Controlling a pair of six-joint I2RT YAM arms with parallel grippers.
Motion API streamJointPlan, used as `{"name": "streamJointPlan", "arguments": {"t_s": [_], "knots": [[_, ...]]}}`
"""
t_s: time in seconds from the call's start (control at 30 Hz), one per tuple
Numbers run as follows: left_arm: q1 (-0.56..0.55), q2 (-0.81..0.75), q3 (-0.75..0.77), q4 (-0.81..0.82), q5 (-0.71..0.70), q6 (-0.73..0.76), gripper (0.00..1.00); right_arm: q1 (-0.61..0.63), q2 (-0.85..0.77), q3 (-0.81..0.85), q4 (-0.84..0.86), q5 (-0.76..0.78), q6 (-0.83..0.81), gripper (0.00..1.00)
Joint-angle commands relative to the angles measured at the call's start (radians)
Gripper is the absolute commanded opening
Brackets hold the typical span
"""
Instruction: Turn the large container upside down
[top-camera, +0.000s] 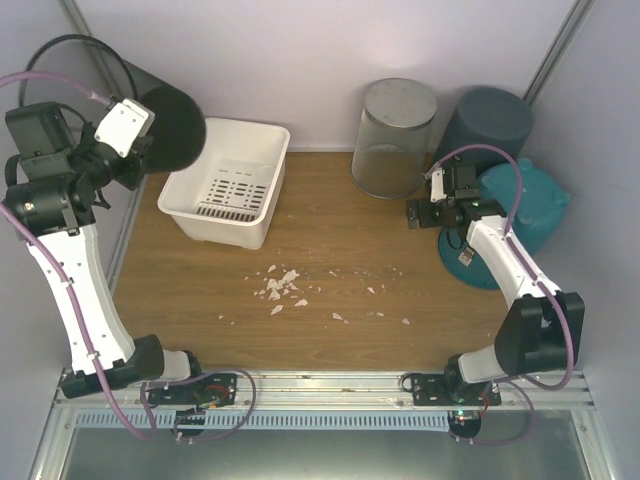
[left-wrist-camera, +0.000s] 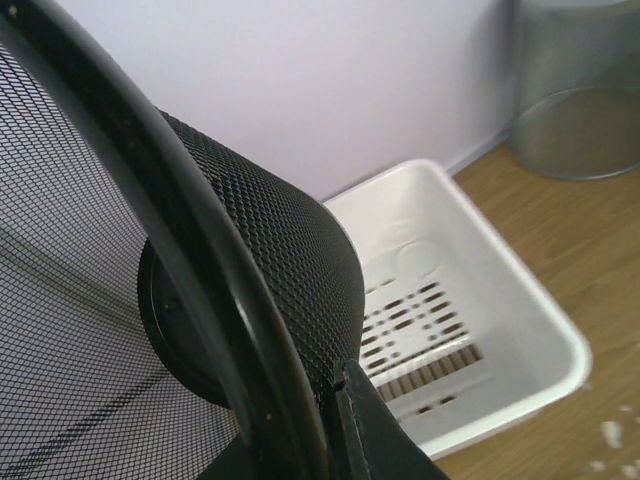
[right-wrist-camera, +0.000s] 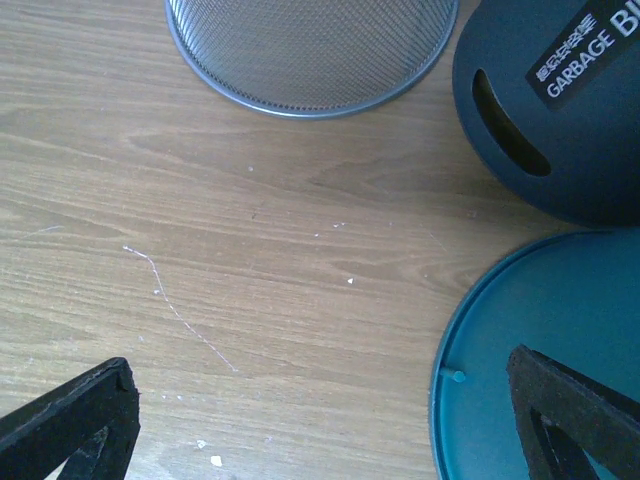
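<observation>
White paper scraps (top-camera: 280, 285) dot the wooden table (top-camera: 200, 300) just in front of the slotted white plastic basket (top-camera: 215, 225). Well right of the basket, the right pincer (right-wrist-camera: 322, 368) hangs wide open, holding nothing. Left of the basket, the left pincer (left-wrist-camera: 338, 405) is clamped on the rim of the black mesh bin (top-camera: 175, 128), which is held aloft and tipped sideways. That looks like mid-flip; the next move calls for rolling the mouth downward. Beyond the basket, to its right, stands a silver mesh bin (top-camera: 395, 140).
</observation>
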Motion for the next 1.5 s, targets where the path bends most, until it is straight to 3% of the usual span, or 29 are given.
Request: {"name": "streamJointPlan", "arguments": {"t_s": [0.0, 0.13, 0.23, 0.3, 0.4, 0.47, 0.6, 0.73, 0.93, 1.23, 1.47], "knots": [[-0.008, -0.052, 0.003, 0.081, 0.281, -0.055, 0.00, -0.005, -0.062, 0.017, 0.001, -0.003, 0.009, 1.00], [-0.010, -0.103, -0.091, 0.146, 0.521, -0.164, 0.00, -0.005, -0.132, 0.004, 0.010, -0.069, 0.029, 1.00], [-0.015, -0.150, -0.203, 0.295, 0.689, -0.314, 0.00, -0.008, -0.185, 0.011, -0.012, -0.125, 0.048, 1.00], [-0.021, -0.188, -0.333, 0.520, 0.792, -0.480, 0.00, -0.009, -0.238, 0.017, -0.020, -0.183, 0.060, 1.00], [-0.064, -0.224, -0.530, 0.950, 0.867, -0.903, 0.00, -0.012, -0.313, 0.038, -0.035, -0.218, 0.080, 1.00], [-0.149, -0.207, -0.580, 1.093, 0.835, -1.037, 0.00, -0.012, -0.350, 0.086, -0.072, -0.219, 0.100, 1.00], [-0.393, -0.126, -0.562, 1.103, 0.727, -1.048, 0.00, -0.015, -0.421, 0.189, -0.148, -0.188, 0.127, 1.00], [-0.523, -0.044, -0.601, 1.311, 0.701, -1.208, 0.00, -0.013, -0.482, 0.299, -0.256, -0.099, 0.145, 0.99], [-0.600, 0.076, -0.666, 1.619, 0.724, -1.467, 0.00, -0.013, -0.546, 0.464, -0.383, 0.052, 0.171, 1.00], [-0.689, 0.306, -0.855, 2.351, 0.630, -2.041, 0.00, -0.013, -0.541, 0.560, -0.508, 0.145, 0.171, 1.00], [-0.750, 0.516, -0.860, 2.629, 0.528, -2.261, 0.00, -0.014, -0.539, 0.567, -0.547, 0.183, 0.169, 1.00]]}}
